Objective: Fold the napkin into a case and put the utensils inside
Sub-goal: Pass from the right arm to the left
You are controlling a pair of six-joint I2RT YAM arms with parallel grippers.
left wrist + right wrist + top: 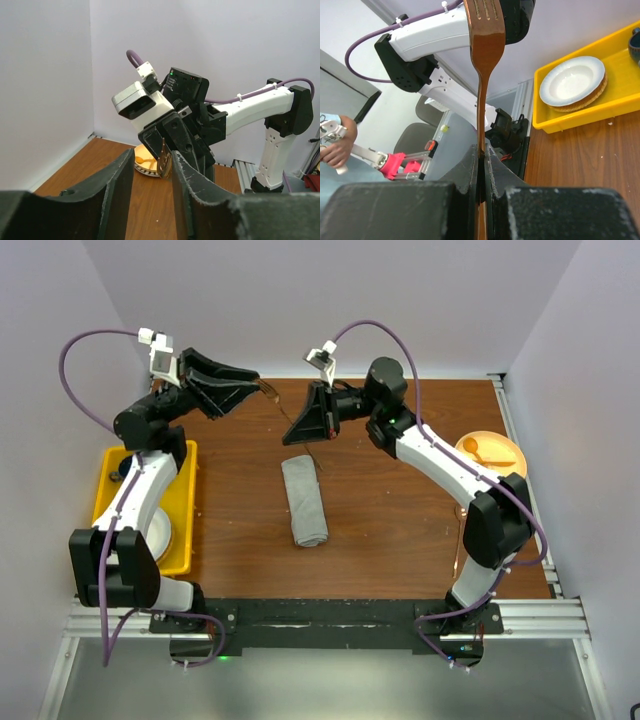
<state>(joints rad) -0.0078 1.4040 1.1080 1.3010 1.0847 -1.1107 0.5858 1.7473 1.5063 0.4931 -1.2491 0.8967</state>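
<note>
Currently: left claw [152, 155] jaws apart, gripping nothing, tips near head of slim copper-coloured metal fork [487, 60]. Folded light-grey cloth case [304, 502] lies flat mid-desk [400, 530]; fold looks done. Right claw [481, 150] clamped on fork handle, up off desk. Step, prob.: loading utensils. Next needs fork lowered, aligned w/ case's long axis, slid between layers.

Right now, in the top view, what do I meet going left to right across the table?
yellow tray → left gripper → napkin → orange plate
</note>
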